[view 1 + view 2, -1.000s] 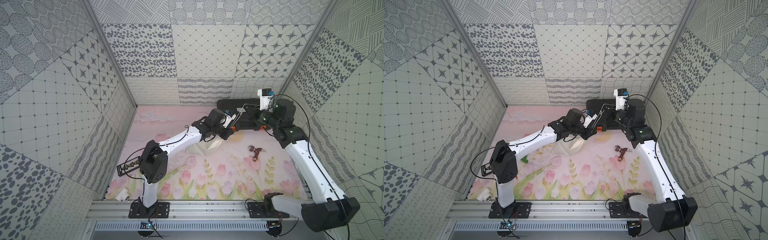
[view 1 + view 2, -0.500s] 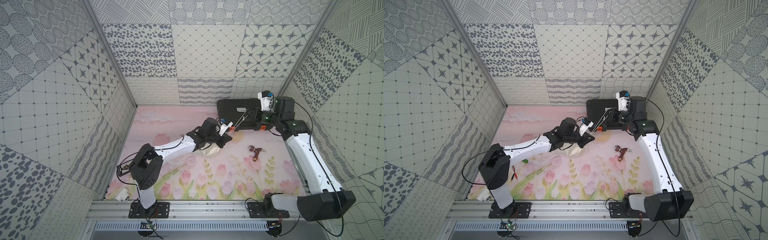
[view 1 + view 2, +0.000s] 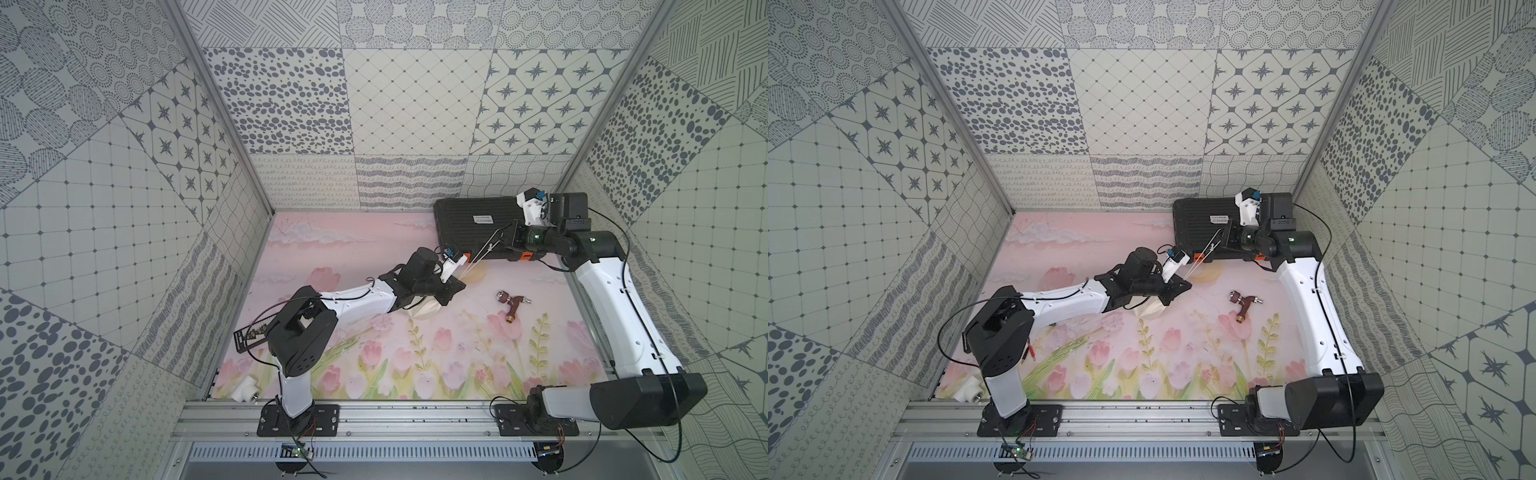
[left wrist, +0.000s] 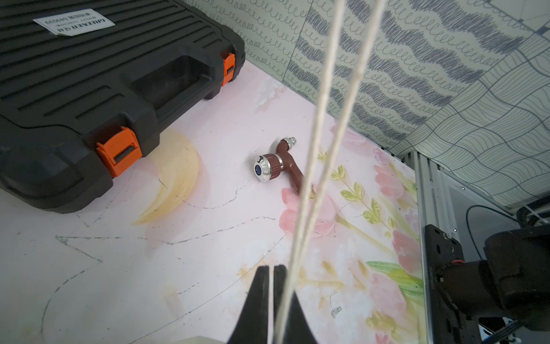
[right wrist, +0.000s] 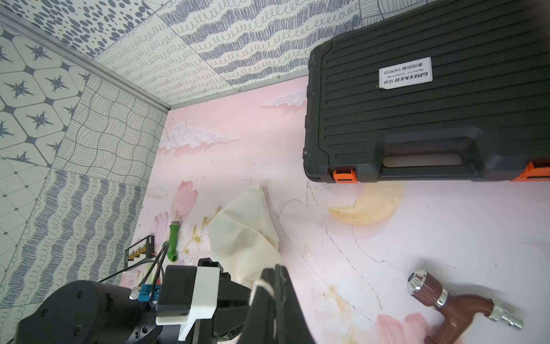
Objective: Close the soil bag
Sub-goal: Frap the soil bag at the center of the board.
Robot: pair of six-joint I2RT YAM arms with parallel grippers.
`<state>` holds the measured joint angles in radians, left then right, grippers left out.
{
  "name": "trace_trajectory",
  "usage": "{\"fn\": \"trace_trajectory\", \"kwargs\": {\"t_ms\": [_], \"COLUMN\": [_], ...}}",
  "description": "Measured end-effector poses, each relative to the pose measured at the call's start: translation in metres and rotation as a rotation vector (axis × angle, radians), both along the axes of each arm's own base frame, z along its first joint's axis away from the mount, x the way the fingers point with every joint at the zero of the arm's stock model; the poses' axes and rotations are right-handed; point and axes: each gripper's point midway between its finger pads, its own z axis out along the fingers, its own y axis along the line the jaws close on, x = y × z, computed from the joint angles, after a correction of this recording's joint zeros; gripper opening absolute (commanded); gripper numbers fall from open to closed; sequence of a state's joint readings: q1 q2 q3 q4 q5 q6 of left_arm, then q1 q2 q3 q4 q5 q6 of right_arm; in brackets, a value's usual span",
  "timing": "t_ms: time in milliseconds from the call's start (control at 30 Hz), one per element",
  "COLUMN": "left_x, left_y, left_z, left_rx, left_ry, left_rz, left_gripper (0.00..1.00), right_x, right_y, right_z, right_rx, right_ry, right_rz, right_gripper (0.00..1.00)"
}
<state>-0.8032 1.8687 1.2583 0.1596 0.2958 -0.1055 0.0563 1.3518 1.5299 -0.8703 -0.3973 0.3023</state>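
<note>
The bag lies on the mat, mostly hidden under the left gripper. Its jaws sit almost together, and I cannot tell if they pinch anything. The right gripper is clamped on the tight cords.

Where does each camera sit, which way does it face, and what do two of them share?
Both top views: above the front rail, looking down at the table; left arm and right arm whole.
Left wrist: on that arm, facing black case and brown tap; own jaws nearly together.
Right wrist: on its arm, facing soil bag and left arm; own jaws pinch cords.
Shared: wrist views both show black case, brown tap.
</note>
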Motion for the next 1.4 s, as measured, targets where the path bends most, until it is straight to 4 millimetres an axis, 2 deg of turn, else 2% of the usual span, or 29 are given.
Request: {"fn": "trace_trajectory", "kwargs": {"t_ms": [167,367,633,967,1133,1233,1333,1400], "left_x": [0.002,0.004,0.004,0.005,0.006,0.013,0.034,0.051], "left_y": [0.008,0.011,0.018,0.022,0.023,0.030,0.050,0.070], "left_z": [-0.016,-0.019,-0.019,-0.001,0.001,0.007,0.022,0.035], "left_rx": [0.058,0.081,0.075,0.010,-0.004,-0.008,-0.008,0.002], "left_ry": [0.036,0.038,0.038,0.000,0.002,-0.002,-0.010,-0.010], "left_rz": [0.041,0.068,0.085,0.093,0.093,0.111,0.165,0.214], "left_gripper": [0.18,0.00,0.00,0.02,0.01,0.00,0.00,0.00], "right_x": [0.006,0.000,-0.010,-0.021,-0.022,-0.024,-0.020,-0.015], "right_y": [-0.018,-0.035,-0.049,-0.066,-0.067,-0.062,-0.051,-0.033], "right_z": [0.004,-0.005,-0.017,-0.021,-0.020,-0.017,-0.015,-0.011], "right_rx": [-0.019,-0.020,0.024,0.138,0.176,0.206,0.222,0.208], "right_ry": [-0.025,-0.014,0.043,0.116,0.126,0.129,0.105,0.058], "right_rz": [-0.062,-0.108,-0.129,-0.173,-0.174,-0.158,-0.114,-0.056], "right_gripper": [0.00,0.00,0.00,0.00,0.00,0.00,0.00,0.00]}}
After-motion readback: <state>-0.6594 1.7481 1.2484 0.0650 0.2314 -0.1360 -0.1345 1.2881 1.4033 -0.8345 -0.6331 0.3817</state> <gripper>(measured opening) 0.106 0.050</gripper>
